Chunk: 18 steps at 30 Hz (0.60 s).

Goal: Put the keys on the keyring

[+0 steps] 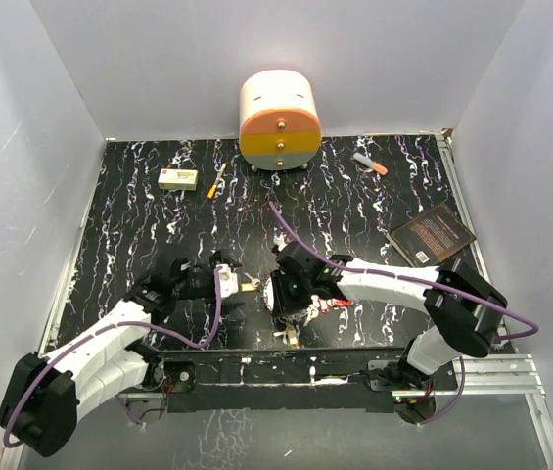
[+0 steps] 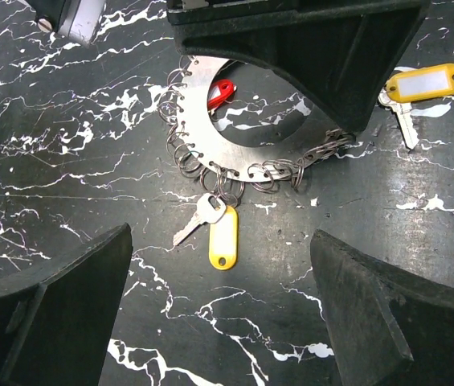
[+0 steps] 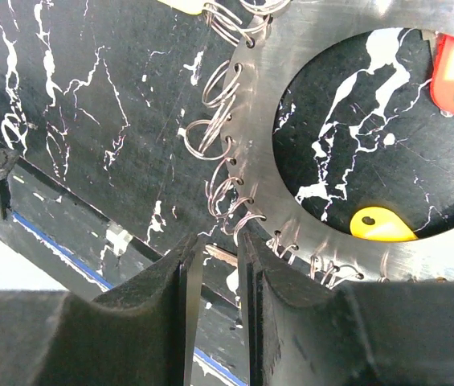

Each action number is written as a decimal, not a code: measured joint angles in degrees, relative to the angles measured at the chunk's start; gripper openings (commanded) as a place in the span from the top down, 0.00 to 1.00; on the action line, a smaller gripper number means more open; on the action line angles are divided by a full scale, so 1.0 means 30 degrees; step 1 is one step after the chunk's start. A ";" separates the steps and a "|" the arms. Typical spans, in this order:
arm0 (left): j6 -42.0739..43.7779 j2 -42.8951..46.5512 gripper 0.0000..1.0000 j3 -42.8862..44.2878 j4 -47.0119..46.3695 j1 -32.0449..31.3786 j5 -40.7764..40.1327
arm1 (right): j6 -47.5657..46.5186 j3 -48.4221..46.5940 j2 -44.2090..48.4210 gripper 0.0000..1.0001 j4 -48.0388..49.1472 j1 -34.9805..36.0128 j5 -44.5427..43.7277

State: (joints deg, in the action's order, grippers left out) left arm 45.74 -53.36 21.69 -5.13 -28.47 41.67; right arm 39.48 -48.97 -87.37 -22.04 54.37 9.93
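Note:
The keyring [image 3: 335, 20] is a flat grey metal disc with a wide hole and small wire loops round its rim [image 2: 210, 153]. One key with a yellow tag [image 2: 222, 235] hangs from a loop. A red tag [image 2: 221, 92] lies inside the hole. A loose key with a yellow tag [image 2: 424, 83] lies to the right. My right gripper [image 3: 220, 241] hovers at the ring's rim, jaws narrowly apart with nothing between them. My left gripper [image 2: 220, 241] stands wide open just short of the ring, over the hanging key. In the top view both grippers meet mid-table, left [image 1: 232, 279], right [image 1: 291, 294].
A round drawer unit [image 1: 279, 120] stands at the back. A white box [image 1: 177, 178] and a small pen [image 1: 215, 186] lie back left, an orange-tipped marker [image 1: 370, 164] back right, a dark book [image 1: 433, 233] on the right. More red-tagged keys [image 1: 335, 304] lie beside the right gripper.

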 measured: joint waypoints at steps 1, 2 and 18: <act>-0.0051 0.0168 0.09 -0.0087 0.0007 0.0015 -0.0036 | 0.0022 -0.0029 -0.0036 0.71 0.0036 0.0000 0.0029; -0.0073 0.0277 0.09 -0.0146 0.0000 0.0051 -0.0058 | 0.0036 -0.0044 -0.0051 0.71 0.0058 0.0000 0.0051; -0.0335 0.0889 0.09 -0.0685 -0.0182 0.0189 -0.0233 | 0.0568 0.0044 -0.0714 0.73 0.1435 0.0000 0.0321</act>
State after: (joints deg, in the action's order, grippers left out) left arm 44.73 -50.70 19.64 -5.67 -27.90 40.97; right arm 41.19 -48.84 -89.52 -17.74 54.37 10.90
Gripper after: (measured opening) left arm 0.908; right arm 0.278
